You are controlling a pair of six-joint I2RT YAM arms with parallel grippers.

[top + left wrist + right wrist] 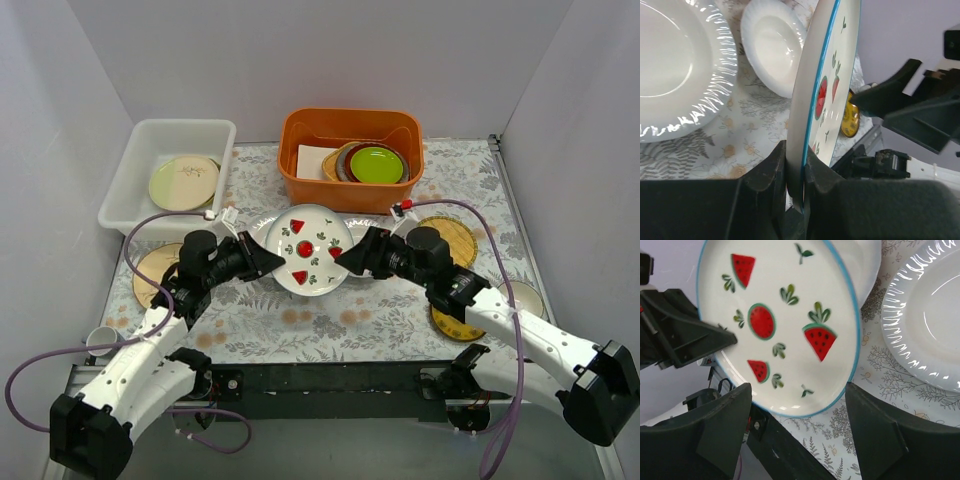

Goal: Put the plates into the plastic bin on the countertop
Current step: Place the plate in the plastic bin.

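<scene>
The left gripper (275, 262) is clamping the left rim of a round, white, blue-rimmed watermelon plate (308, 250). In the left wrist view its two fingers (765, 185) are pressing on either face of the rim. The plate is hanging over the middle of the tabletop, raised above a large white scalloped plate (670, 65) and a smaller white scalloped dish (772, 50). Both of these are lying on the pale grey fern-printed countertop (330, 320). The watermelon plate is not in the bin.

The right gripper (345, 260) is pointing at the plate's right rim with its jaws spread wide. The right wrist view is showing the near rim sitting in the gap between the fingers (715, 435), with neither finger gripping it.

The white translucent rectangular plastic bin (122, 180) is sitting at the far-left corner, holding one cream and pale green round plate (184, 182). An orange plastic tub (350, 195) is standing near it at the middle of the far edge, holding a stack topped by a glossy lime-green plate (377, 163).

A yellow woven plate (450, 238) is lying toward the right edge, and a second yellow plate (450, 325) is showing partly beneath the right arm. A cream plate (527, 298) is lying at the right edge. A tan round plate (148, 272) is lying near the left edge, partly hidden by the left arm. A small white cup (100, 340) is standing at the near-left corner.
</scene>
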